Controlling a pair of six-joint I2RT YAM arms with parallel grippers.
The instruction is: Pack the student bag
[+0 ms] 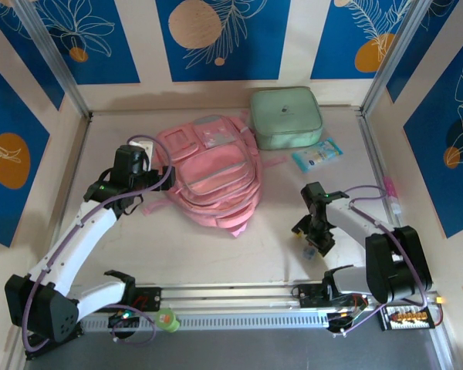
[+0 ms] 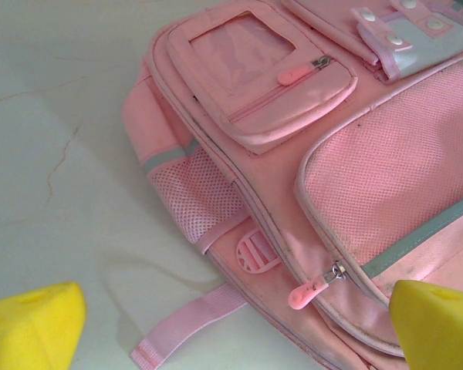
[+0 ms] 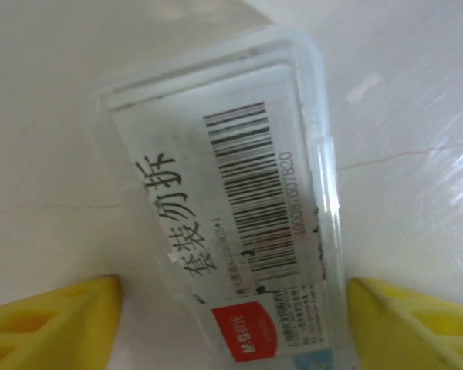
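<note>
**Pink backpack flat on the desk, both pairs of fingers spread**

The white desk (image 1: 216, 247) carries a large soft pink fabric backpack (image 1: 212, 173), which lies flat just ahead of the left fingers (image 2: 31, 327). These are spread wide and grip nothing, and the backpack's mesh side pocket, a zip pull and a loose strap show between their yellow tips. A mint-green rectangular zip case (image 1: 285, 117) sits well beyond the right fingers (image 3: 417, 324), just beside the backpack's top. A small blue printed packet (image 1: 317, 154) lies between that case and the right fingers. A clear plastic box with a barcode label (image 3: 239, 223) lies flat between the right fingers, which stand spread astride it. A strip of desk shows between one finger and the box; the other sits right at its edge.
</note>
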